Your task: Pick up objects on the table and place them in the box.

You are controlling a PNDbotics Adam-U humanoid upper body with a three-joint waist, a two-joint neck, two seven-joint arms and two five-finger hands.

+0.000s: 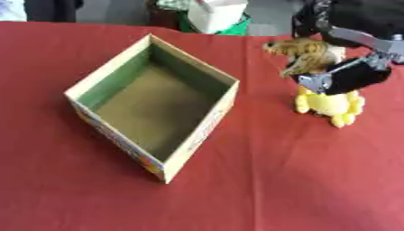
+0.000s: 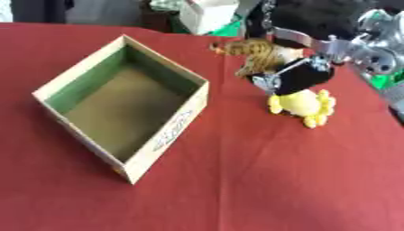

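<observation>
Yellow plush toy [image 1: 328,103] sits at the right of the frame on the red tablecloth [image 1: 276,180], and my right hand [image 1: 347,76] is above it with a brown spotted plush toy, coming in from the upper right. My fingers look wrapped over the brown toy's body, and they're holding it. The cardboard box [image 1: 197,135] is open at centre left, nothing visible inside, well apart from the toys. To do this well, I'd want to keep my fingers closed on the brown toy, then clear the box's near wall before letting go. The yellow toy's face is hidden behind my hand. My left hand isn't showing anywhere.
</observation>
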